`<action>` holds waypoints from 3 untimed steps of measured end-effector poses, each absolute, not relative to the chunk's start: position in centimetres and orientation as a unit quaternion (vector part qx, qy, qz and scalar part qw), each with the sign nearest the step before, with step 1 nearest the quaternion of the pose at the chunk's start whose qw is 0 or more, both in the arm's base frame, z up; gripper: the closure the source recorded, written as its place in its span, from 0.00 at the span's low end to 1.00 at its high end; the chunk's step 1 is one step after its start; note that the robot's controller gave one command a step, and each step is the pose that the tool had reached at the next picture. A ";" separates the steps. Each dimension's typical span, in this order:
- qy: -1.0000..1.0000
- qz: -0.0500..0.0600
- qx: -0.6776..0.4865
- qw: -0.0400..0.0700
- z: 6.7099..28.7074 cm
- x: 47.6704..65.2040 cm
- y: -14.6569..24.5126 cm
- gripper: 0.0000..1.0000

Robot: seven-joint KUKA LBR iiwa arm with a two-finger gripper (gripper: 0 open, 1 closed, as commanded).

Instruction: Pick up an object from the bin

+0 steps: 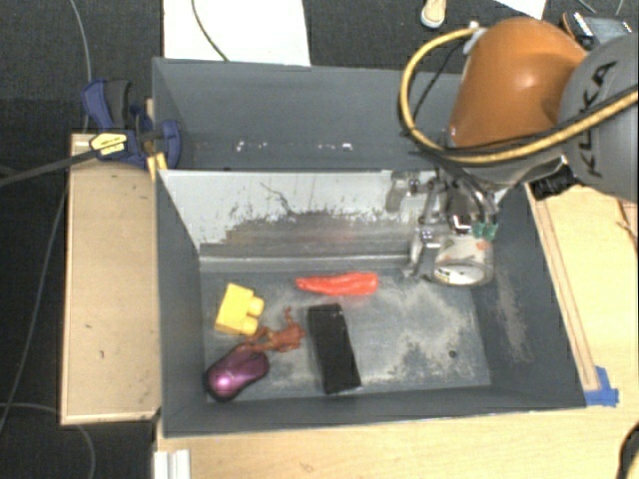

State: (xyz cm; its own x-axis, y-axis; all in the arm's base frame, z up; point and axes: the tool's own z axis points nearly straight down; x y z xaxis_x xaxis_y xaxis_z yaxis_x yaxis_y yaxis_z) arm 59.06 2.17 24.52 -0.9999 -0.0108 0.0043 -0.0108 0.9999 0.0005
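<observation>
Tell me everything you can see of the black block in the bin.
The black block is a long, narrow, matte slab lying flat on the bin floor near the front wall, its long axis running front to back, slightly skewed. A red strip lies beyond its far end; a small brown thing is close on its left, contact unclear. The gripper hangs apart, toward the rear right.

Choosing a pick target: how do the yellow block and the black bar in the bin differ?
The yellow block is short and chunky with a stepped outline; the black bar is long, slim and rectangular. The yellow block lies at the left of the bin floor; the black bar lies nearer the middle, lengthwise front to back. Both rest loose on that floor, apart.
</observation>
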 end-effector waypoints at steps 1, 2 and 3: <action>-1.000 0.000 0.005 -0.002 25.0 59.2 2.2 0.00; -0.998 0.000 0.058 -0.003 7.7 59.2 8.2 0.00; -0.998 0.000 0.070 -0.009 15.2 58.9 9.4 0.00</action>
